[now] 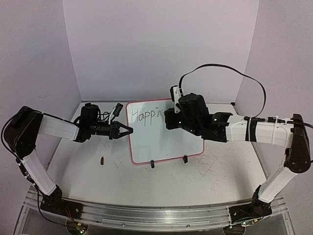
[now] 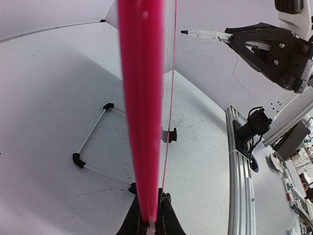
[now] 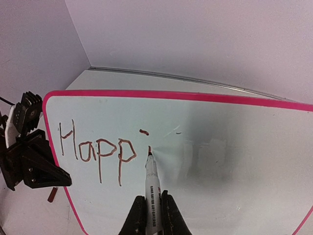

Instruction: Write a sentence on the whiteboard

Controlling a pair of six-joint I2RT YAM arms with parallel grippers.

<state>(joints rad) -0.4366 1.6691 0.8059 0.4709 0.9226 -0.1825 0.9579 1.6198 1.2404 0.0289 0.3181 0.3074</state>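
Clamping the whiteboard (image 1: 164, 134) by its left edge with the left pincer (image 1: 128, 130), pressed tight on the pink frame, centre-left of the top view; propped mid-frame on the table (image 1: 210, 181), on two black feet (image 1: 152, 164) along its lower edge; pinching a marker (image 3: 151, 178) in the right pincer (image 3: 150, 213), bottom centre of the right wrist view; touching tip to board, just under the dot of an i; reading only "Happi" for the sentence (image 3: 98, 152), upper left of the board.
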